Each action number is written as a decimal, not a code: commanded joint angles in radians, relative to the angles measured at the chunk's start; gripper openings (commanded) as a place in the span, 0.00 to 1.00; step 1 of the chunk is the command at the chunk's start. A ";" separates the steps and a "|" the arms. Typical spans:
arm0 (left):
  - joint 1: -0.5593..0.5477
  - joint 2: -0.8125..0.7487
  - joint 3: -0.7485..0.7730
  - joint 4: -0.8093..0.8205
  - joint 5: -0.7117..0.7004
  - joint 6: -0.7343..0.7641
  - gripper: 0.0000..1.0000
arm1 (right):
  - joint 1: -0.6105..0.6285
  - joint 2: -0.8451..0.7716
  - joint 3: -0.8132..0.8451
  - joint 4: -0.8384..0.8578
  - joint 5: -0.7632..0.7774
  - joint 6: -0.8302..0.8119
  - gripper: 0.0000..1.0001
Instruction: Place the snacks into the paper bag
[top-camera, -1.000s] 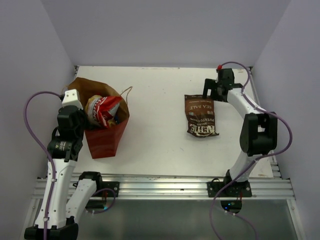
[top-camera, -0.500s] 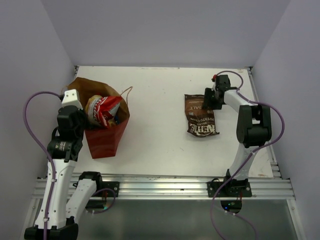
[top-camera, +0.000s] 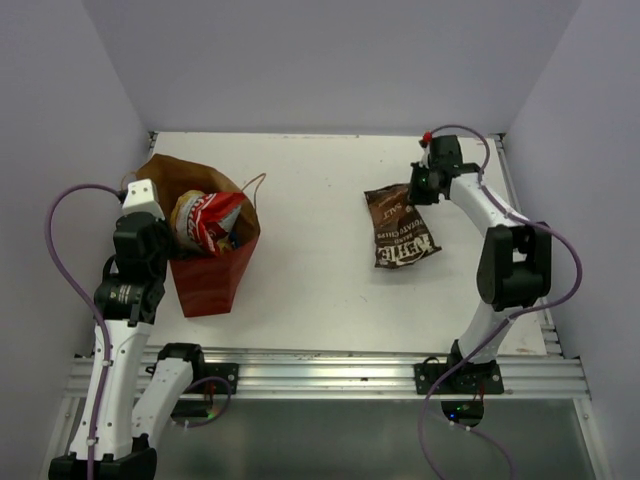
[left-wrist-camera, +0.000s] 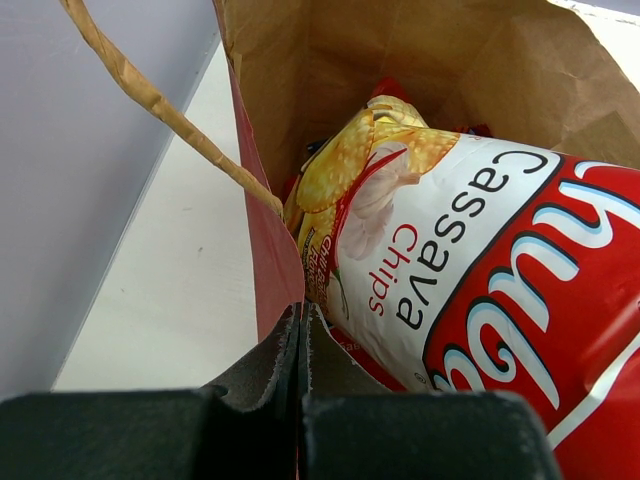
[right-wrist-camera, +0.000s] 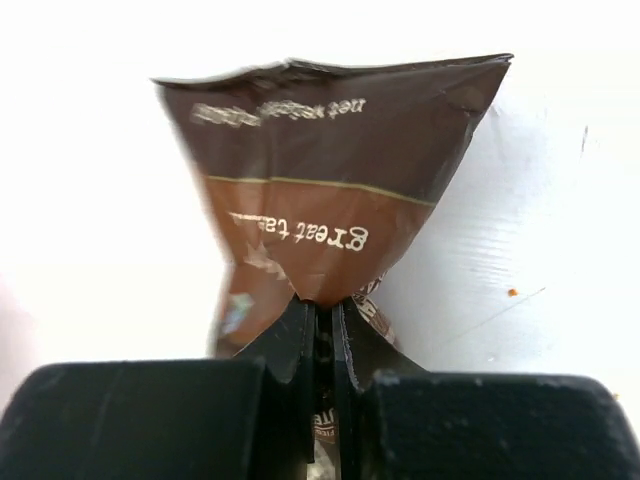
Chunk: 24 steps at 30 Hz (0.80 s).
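Note:
The red paper bag (top-camera: 215, 280) stands open at the left of the table, brown inside (left-wrist-camera: 330, 70). A red-white cassava chips bag (top-camera: 205, 220) (left-wrist-camera: 470, 270) sticks out of it, with other snacks partly hidden beneath. My left gripper (left-wrist-camera: 300, 325) is shut on the paper bag's near rim (left-wrist-camera: 268, 290). At the right, a dark brown Kettle chip bag (top-camera: 400, 232) (right-wrist-camera: 330, 190) is raised at its far end. My right gripper (top-camera: 425, 183) (right-wrist-camera: 322, 312) is shut on that bag's body, which is pinched and crumpled between the jaws.
The white table (top-camera: 320, 260) is bordered by pale walls on three sides. A string handle (left-wrist-camera: 160, 105) of the paper bag arcs past the left wrist camera. A metal rail (top-camera: 330, 372) runs along the near edge by the arm bases.
My right gripper came down onto the Kettle bag's body, shut on it, and lifted its far end, shifting the bag slightly. The left arm and paper bag stayed still.

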 joint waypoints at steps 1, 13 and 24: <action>-0.005 -0.013 0.015 0.056 -0.003 0.011 0.00 | 0.140 -0.191 0.219 0.019 -0.002 0.046 0.00; -0.005 -0.016 0.014 0.059 0.005 0.011 0.00 | 0.553 -0.049 0.656 0.514 -0.073 0.161 0.00; -0.005 -0.025 0.012 0.060 0.001 0.012 0.00 | 0.769 0.404 1.186 0.768 -0.097 0.217 0.00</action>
